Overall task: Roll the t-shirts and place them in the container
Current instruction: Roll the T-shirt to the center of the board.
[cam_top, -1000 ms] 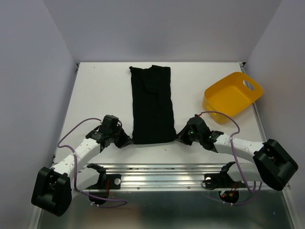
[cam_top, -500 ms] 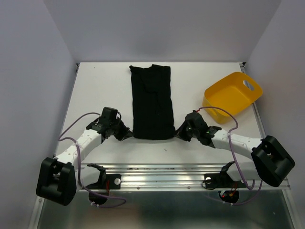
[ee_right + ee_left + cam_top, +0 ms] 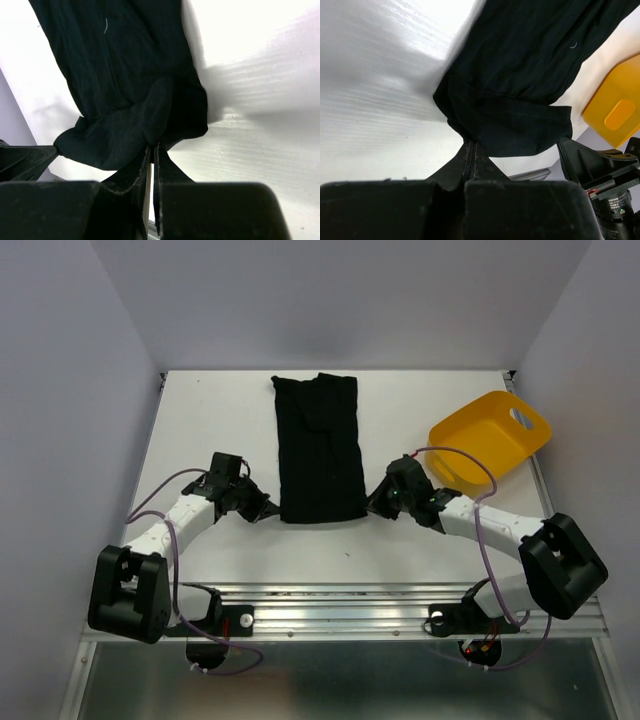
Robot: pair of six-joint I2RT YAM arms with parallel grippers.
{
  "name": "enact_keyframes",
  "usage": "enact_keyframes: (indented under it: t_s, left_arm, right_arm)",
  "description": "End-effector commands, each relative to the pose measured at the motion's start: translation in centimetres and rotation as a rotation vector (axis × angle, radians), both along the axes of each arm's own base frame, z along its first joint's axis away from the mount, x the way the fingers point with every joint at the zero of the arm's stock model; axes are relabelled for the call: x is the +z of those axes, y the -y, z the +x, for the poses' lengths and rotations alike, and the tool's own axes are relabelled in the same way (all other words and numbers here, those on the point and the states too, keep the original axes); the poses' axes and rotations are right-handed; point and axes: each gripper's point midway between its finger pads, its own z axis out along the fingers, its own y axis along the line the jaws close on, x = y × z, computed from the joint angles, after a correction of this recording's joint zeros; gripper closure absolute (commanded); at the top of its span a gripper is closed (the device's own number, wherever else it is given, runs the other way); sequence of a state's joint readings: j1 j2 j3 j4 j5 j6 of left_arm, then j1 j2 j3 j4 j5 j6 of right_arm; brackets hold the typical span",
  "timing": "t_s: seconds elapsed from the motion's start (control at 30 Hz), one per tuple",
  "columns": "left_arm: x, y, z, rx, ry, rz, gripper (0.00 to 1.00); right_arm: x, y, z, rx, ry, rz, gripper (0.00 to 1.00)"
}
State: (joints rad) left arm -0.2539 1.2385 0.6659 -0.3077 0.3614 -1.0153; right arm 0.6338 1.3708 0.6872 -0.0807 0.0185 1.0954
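A black t-shirt (image 3: pixel 320 445), folded into a long narrow strip, lies down the middle of the white table (image 3: pixel 200 430). My left gripper (image 3: pixel 268 508) is shut on the strip's near left corner, and in the left wrist view the fabric (image 3: pixel 520 75) bunches up right at my left gripper (image 3: pixel 471 143). My right gripper (image 3: pixel 374 502) pinches the near right corner. In the right wrist view the cloth (image 3: pixel 125 90) is gathered at my right gripper (image 3: pixel 154 145), whose jaws show only a thin slit between them. The near hem is lifted and puckered between the two grips.
A yellow plastic tub (image 3: pixel 490 443) stands tilted at the right side of the table, just beyond my right arm; it also shows in the left wrist view as the tub (image 3: pixel 615 110). A metal rail (image 3: pixel 340 605) runs along the near edge.
Both grippers have moved away from the near edge toward the back, carrying the t-shirt's near hem with them. The visible strip has become shorter at its near end.
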Motion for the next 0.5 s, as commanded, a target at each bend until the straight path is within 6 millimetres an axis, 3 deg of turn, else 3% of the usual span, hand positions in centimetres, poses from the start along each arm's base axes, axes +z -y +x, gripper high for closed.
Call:
enact_keyframes:
  t_s: [0.0, 0.47]
  left_arm:
    - [1.3, 0.3, 1.9, -0.01, 0.046, -0.026, 1.0]
    - [0.4, -0.2, 6.0, -0.026, 0.054, 0.017, 1.0]
  right_arm:
    - [1.4, 0.1, 2.2, -0.01, 0.044, -0.01, 0.95]
    - [1.5, 0.8, 6.3, -0.028, 0.062, -0.043, 0.94]
